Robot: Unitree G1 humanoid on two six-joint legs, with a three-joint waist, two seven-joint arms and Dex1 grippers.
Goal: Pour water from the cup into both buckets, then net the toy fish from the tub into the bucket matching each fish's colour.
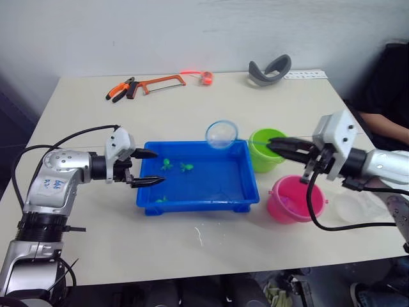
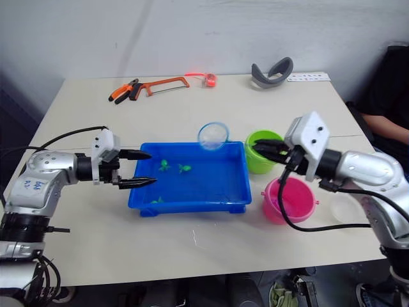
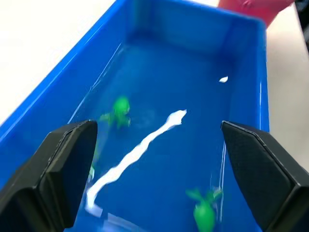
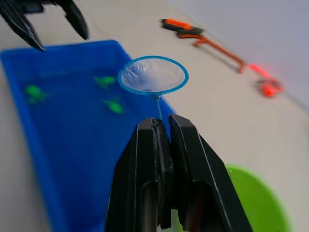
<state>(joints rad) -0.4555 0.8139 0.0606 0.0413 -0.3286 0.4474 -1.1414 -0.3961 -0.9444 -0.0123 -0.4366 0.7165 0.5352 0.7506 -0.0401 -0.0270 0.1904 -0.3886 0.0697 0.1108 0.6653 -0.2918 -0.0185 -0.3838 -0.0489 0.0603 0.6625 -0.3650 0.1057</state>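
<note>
The blue tub sits near the middle of the desk, holding water and three small green fish — two toward its far side, one by the near left corner. The left end effector hangs over the tub's left end with its two black fingers spread apart and nothing between them; in the left wrist view the fingers frame the water and two of the fish.

The right end effector is clamped shut on the thin handle of the net. The net's light blue hoop is held above the tub's far rim, just left of the lime green bucket, and the handle runs across that bucket's mouth to the closed fingers. The pink bucket stands nearer, just right of the tub's near right corner. The clear cup rests on the desk further right, beside the pink bucket.

Along the far edge of the desk lie orange-handled pliers, an orange hacksaw and a grey curved object.
</note>
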